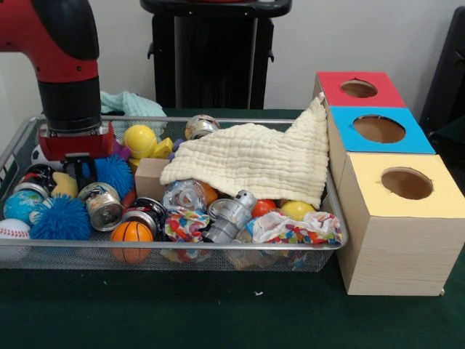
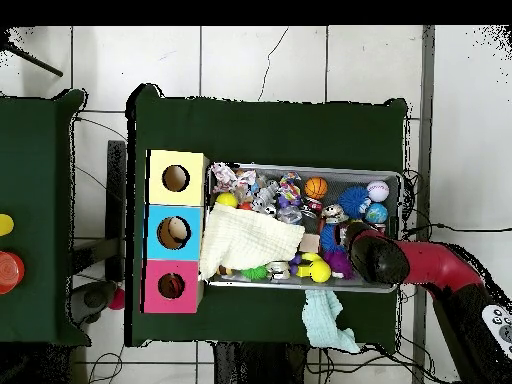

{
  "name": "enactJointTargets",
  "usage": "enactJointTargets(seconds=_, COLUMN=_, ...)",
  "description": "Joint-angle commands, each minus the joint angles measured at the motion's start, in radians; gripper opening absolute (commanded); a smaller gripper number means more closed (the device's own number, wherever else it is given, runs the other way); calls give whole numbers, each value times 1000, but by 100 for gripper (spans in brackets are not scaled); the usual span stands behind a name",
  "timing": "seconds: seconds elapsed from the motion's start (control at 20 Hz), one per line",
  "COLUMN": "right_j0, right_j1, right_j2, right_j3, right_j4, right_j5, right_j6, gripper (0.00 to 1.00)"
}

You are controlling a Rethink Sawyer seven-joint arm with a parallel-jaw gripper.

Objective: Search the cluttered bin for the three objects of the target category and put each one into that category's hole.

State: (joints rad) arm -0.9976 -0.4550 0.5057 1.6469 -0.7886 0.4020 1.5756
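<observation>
Tool (image 1: 75,161) low in the wire bin (image 1: 218,243) by the blue spiky ball (image 1: 59,218) — soft, light, squeezable across its middle — grip state unclear.

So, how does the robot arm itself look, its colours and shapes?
The arm is thick and rounded, with red shells and black joint covers. Its lower segment is a black cylinder ending in a red block. Below that, the gripper is dark; its details are hidden among the toys. A white panel with dark buttons shows.

We see a cream cloth (image 1: 254,156), spiky blue balls (image 1: 61,218), an orange basketball (image 1: 131,232), and boxes topped red (image 1: 358,89), blue (image 1: 379,129), yellow (image 1: 404,183) on green table (image 1: 218,313).
</observation>
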Motion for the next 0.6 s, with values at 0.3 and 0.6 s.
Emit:
enactJointTargets(seconds=0.3, right_j0=24, right_j1=-29, right_j2=4, right_j3=8, right_j4=-65, right_j5=74, right_j6=-150, gripper=0)
enactJointTargets(seconds=0.6, right_j0=25, right_j1=-39, right_j2=9, right_j3=6, right_j4=-66, right_j5=98, right_j6=-182, gripper=100)
